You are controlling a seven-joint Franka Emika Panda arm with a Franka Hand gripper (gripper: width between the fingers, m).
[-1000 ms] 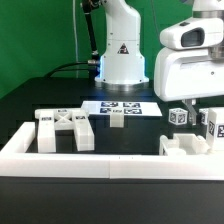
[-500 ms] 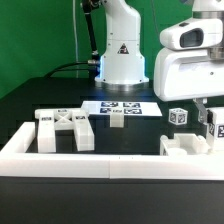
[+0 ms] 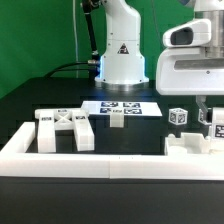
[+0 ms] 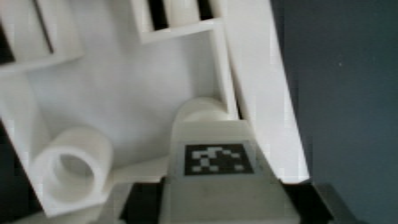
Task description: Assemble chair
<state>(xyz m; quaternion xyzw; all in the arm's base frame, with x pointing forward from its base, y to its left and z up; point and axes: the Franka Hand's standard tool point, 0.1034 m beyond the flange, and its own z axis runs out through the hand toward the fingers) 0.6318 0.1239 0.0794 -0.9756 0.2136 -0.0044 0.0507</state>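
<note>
Nearest in the exterior view runs the long white barrier wall (image 3: 80, 160). Just behind it, at that view's right, sits the blocky seat piece (image 3: 185, 147), and at its left lies the X-braced back panel (image 3: 65, 128). The gripper (image 3: 212, 127) hangs low at the right edge, just past the seat piece. The wrist view shows its fingers (image 4: 143, 197) clamped together on a narrow white tagged part, probably a chair leg (image 4: 217, 150). The leg stands upright in a larger white part with a round socket (image 4: 71, 165). Farther back stand a loose tagged block (image 3: 178, 117) and a small block (image 3: 117, 121), both on the black table (image 3: 30, 105). Behind them come the marker board (image 3: 125, 107) and then the robot base (image 3: 122, 55). The main risk appears to be in the turning. With the leg in the larger part, a turn that is not kept upright could snag it and drag or tip the seat piece. The hold seems to take only one end of the leg, while the lower end is held in the socket. The leg could turn crooked in its socket and jam. A slip would drop it among the other parts
</note>
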